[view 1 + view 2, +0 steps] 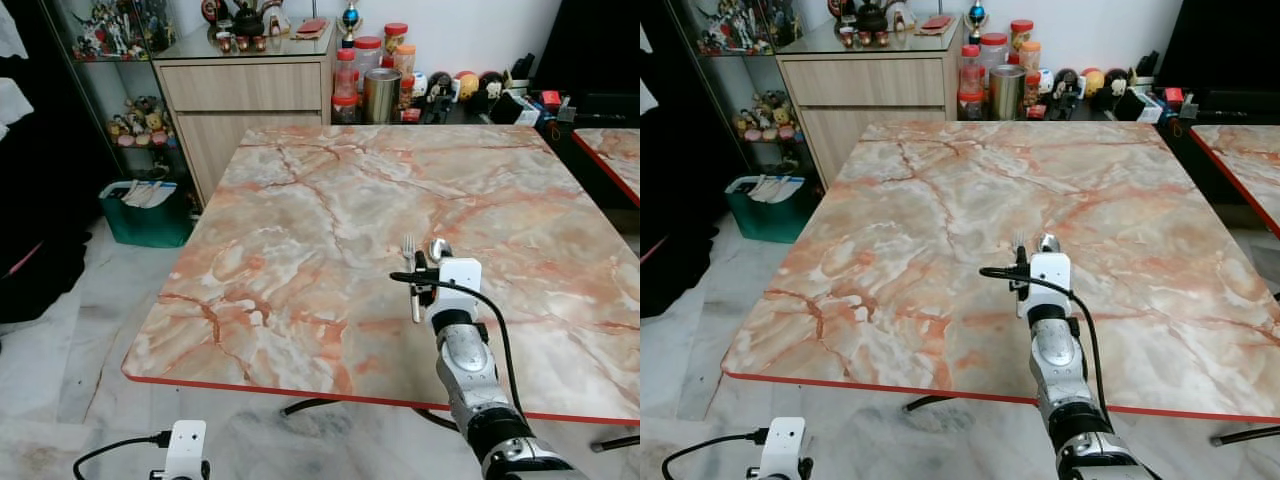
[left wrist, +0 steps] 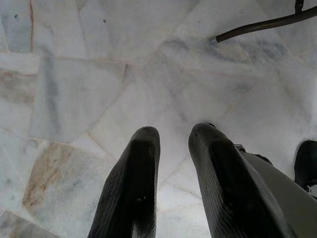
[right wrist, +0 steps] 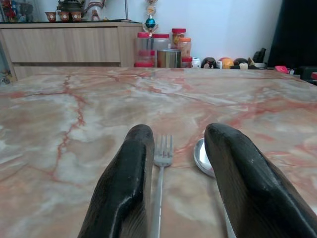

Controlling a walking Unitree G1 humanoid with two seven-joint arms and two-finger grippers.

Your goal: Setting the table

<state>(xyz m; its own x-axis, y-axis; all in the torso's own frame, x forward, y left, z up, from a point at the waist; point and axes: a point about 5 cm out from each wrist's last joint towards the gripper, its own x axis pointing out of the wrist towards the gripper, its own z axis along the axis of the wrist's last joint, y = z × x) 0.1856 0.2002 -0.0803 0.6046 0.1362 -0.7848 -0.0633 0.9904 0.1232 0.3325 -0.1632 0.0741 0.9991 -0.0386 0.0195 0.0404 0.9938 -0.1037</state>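
Marble-look table w/ red edge, fork + spoon on it.
Top was pink-orange w/ white and rust veins. A fork lay flat nr the front-right part of the table, tines pointing to the far edge; a spoon lay just beside it on its right, bowl level w/ the tines, approx parallel. Both rested directly on the marble.

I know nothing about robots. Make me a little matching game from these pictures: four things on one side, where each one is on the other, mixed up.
Things:
1. silver metal fork
2. right gripper
3. left gripper
4. green plastic bin

Places:
A. on the floor by the wooden cabinet
B. low over the white marble floor
C. flat on the marble table, beside the spoon
D. over the table, fingers either side of the cutlery

Pairs: 1-C, 2-D, 3-B, 4-A
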